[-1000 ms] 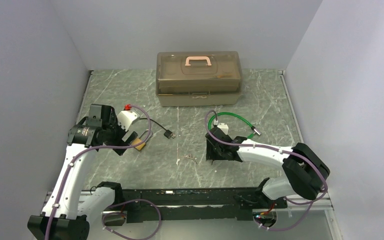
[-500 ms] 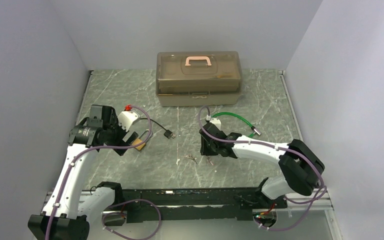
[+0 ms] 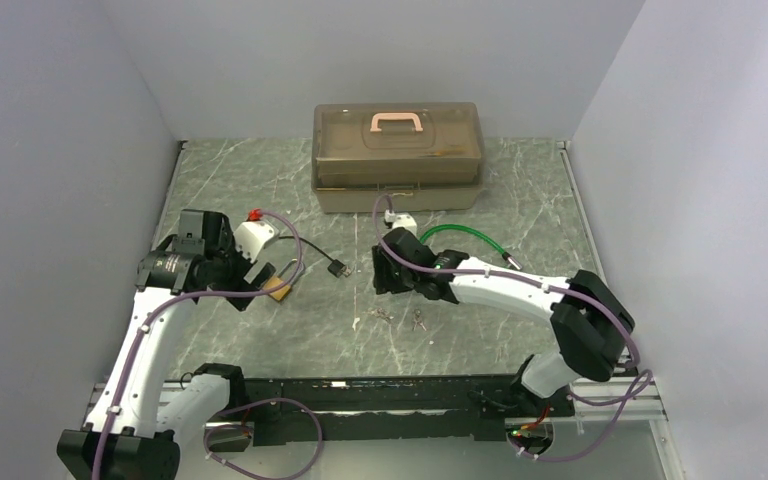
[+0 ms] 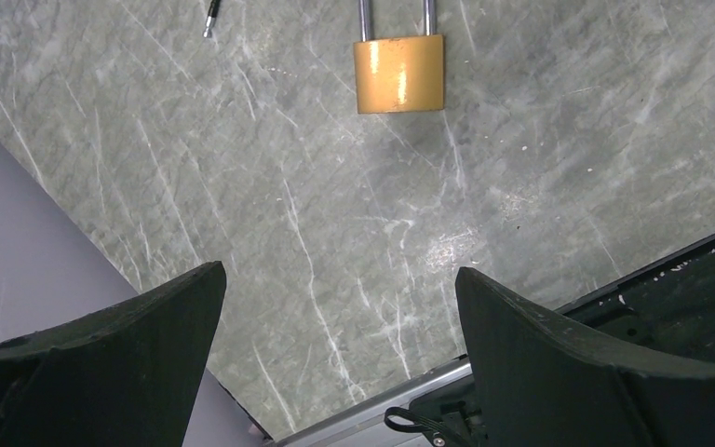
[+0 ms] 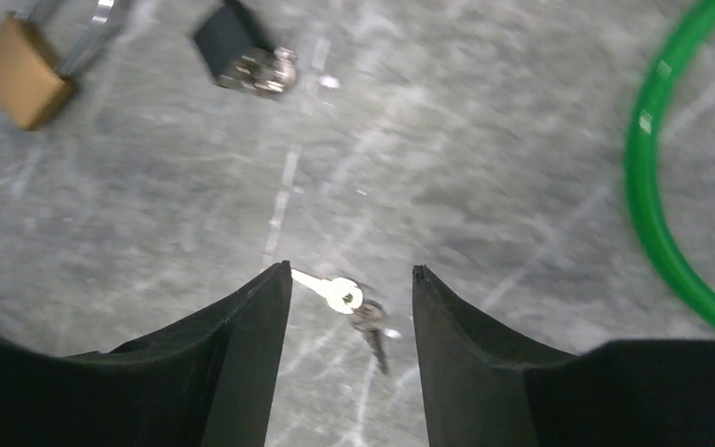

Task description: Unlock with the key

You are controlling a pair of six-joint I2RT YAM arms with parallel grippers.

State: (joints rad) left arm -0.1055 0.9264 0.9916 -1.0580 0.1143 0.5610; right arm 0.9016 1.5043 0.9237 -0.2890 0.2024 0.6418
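Observation:
A brass padlock (image 4: 398,73) with a steel shackle lies flat on the marble table (image 4: 335,233), also seen in the top view as the padlock (image 3: 278,289). My left gripper (image 4: 340,275) hovers just short of it, wide open and empty. A silver key (image 5: 343,293), joined to a darker key, lies on the table under my right gripper (image 5: 351,272), whose fingers stand apart with nothing held. From above, the right gripper (image 3: 385,274) is mid-table, with the small key (image 3: 380,315) just in front of it.
A brown toolbox (image 3: 397,157) with a pink handle stands at the back. A green cable (image 3: 465,238) curls right of my right gripper, and a black USB plug (image 3: 338,268) lies between the arms. Another small metal piece (image 3: 418,321) rests near the key.
My right arm has swung left and away from the front edge, uncovering a small metal piece on the table. The left arm and the padlock have not moved.

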